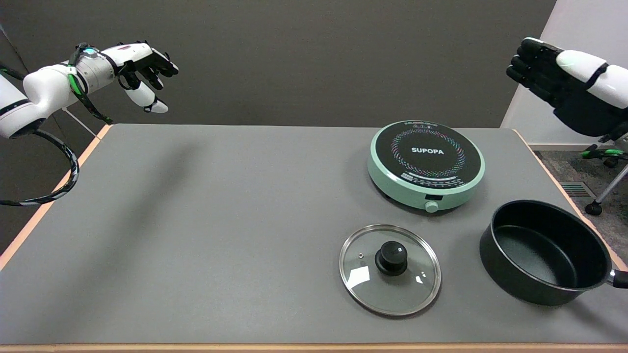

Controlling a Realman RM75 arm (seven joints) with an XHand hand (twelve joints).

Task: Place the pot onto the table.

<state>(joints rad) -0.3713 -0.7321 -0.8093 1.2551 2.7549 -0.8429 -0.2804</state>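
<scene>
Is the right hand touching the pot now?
Apart. The head view shows the right hand raised at upper right, with open space between it and the pot.

The grey table (196, 220) carries three things — cooker (426, 164), glass lid (390, 269), black pot (545, 252).

Right hand (564, 83) raised at upper right, holding nothing. Pot (544, 252) on table (196, 220) well below hand; cooker (426, 164), lid (390, 268) lower left of it.
</scene>
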